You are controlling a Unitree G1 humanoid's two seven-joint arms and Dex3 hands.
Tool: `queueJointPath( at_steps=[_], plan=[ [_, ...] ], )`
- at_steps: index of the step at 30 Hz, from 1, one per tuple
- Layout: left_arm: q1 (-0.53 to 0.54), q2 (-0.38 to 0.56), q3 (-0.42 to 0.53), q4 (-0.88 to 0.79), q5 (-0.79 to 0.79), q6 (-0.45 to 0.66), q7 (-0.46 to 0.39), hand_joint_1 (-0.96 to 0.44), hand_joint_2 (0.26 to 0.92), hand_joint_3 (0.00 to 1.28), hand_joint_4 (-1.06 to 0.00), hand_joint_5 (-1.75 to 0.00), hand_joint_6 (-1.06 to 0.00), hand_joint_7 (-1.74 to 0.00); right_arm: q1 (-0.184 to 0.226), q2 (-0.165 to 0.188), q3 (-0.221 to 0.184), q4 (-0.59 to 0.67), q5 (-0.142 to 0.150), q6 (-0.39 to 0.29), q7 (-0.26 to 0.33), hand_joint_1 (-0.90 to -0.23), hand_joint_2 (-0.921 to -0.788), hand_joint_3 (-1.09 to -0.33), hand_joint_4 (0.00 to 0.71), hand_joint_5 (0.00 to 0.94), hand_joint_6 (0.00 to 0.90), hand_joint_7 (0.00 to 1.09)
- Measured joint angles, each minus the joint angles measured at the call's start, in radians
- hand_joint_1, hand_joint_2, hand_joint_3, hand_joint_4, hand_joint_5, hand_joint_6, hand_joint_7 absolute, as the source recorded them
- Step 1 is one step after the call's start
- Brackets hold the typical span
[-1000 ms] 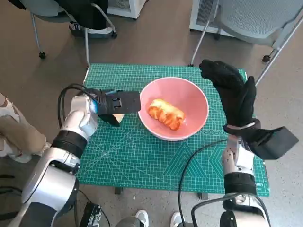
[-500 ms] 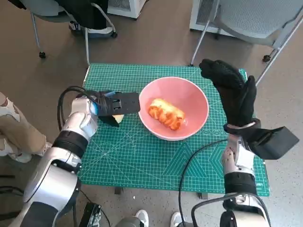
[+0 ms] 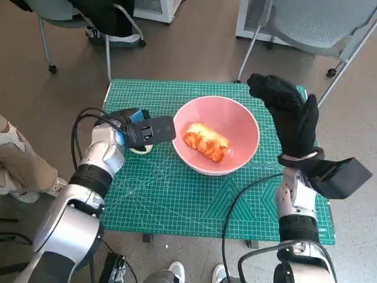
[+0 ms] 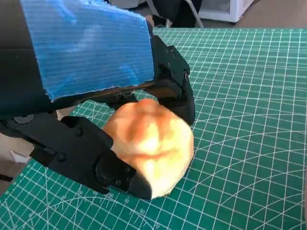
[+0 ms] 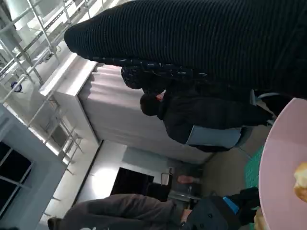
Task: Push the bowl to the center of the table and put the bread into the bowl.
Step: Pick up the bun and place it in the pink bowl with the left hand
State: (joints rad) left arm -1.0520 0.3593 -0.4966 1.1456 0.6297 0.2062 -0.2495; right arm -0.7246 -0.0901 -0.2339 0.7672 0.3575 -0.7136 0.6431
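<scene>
green gridded cutting mat (image 3: pixel 177 194) covers the small tabletop; round pink bowl (image 3: pixel 216 135) sits near the middle of the mat, a little toward the far edge and the robot's right; inside the bowl lies an oblong golden-orange bread roll (image 3: pixel 206 141), tilted across the bowl floor; left robot hand (image 3: pixel 144 131), black with blue tape on its back, is just beside the bowl's left rim, fingers pointing at the bowl; left wrist view shows it grasping a second piece, a round pale-golden bread bun (image 4: pixel 151 146), with black fingers (image 4: pixel 175 88) over the top of the bun and another finger under its near side; bun is low over the mat (image 4: pixel 249 143), cannot tell if it touches; in head view only a pale sliver of the bun (image 3: pixel 141 149) peeks below the hand; right robot hand (image 3: pixel 291 121), black knitted glove, is raised upright beside the bowl's right rim, fingers stretched and apart, released, holding nothing; cannot tell if it touches the rim; right wrist view shows the glove (image 5: pixel 192 38) as a dark band, an edge of the pink bowl (image 5: pixel 276 167), and a seated person in dark clothes (image 5: pixel 201 117); grey chairs (image 3: pixel 318 23) stand on the brown floor beyond the tabletop
</scene>
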Motion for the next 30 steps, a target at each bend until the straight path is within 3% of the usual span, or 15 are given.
queueJointPath(
  at_steps=[7, 21, 25, 30],
  plan=[
    [0.003, 0.013, 0.001, 0.000, -0.002, -0.033, -0.006, 0.00, 0.908, 0.13, -0.50, -1.49, -0.75, -0.89, 0.000, 0.000, 0.000, 0.002, 0.000, 0.000, 0.002, -0.665, -0.921, -0.753, 0.227, 0.000, 0.075, 0.51],
    [0.003, 0.034, 0.009, -0.036, -0.009, -0.039, -0.046, 0.00, 0.890, 0.16, -0.51, -1.51, -0.78, -0.83, 0.000, 0.000, -0.001, 0.006, 0.001, 0.000, 0.011, -0.666, -0.921, -0.753, 0.227, 0.000, 0.073, 0.51],
    [0.005, 0.046, 0.021, -0.081, -0.015, -0.038, -0.066, 0.00, 0.775, 0.35, -0.58, -1.49, -0.74, -0.89, 0.000, 0.000, -0.002, 0.006, 0.001, 0.000, 0.016, -0.666, -0.921, -0.753, 0.227, 0.000, 0.073, 0.51],
    [0.023, 0.083, 0.052, -0.231, -0.020, -0.004, -0.104, 0.00, 0.720, 0.44, -0.63, -1.45, -0.71, -0.94, 0.000, -0.002, -0.002, 0.006, 0.002, 0.000, 0.019, -0.666, -0.921, -0.753, 0.226, 0.000, 0.072, 0.52]
  ],
)
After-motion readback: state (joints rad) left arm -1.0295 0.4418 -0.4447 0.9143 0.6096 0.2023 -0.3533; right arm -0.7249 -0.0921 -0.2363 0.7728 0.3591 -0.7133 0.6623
